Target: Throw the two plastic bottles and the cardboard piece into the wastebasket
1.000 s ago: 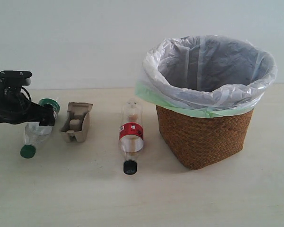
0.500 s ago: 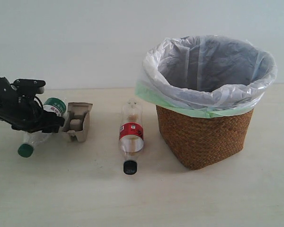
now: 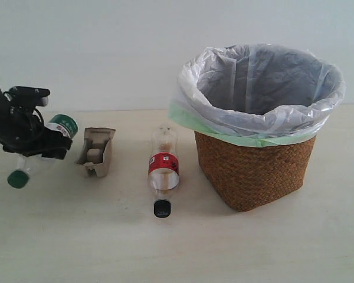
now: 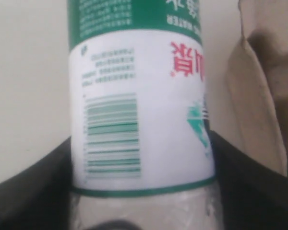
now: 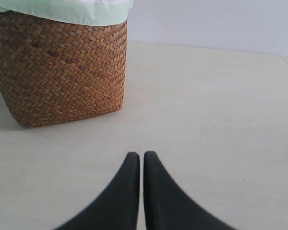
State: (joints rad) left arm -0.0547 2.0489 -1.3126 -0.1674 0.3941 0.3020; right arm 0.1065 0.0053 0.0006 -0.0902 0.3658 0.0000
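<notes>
Lab-style robot test bench, bare cream tabletop point(image 3: 253, 247), blank white wall point(image 3: 106, 47) behind

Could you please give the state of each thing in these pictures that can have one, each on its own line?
Green-cap bottle: capped, tilted with the cap end lowest, gripped.
Left gripper: shut on the green-cap bottle.
Cardboard piece: resting on the table, not held.
Red-label bottle: capped, lying on its side, not held.
Wastebasket: upright, open at the top.
Right gripper: shut, holding nothing.
</notes>
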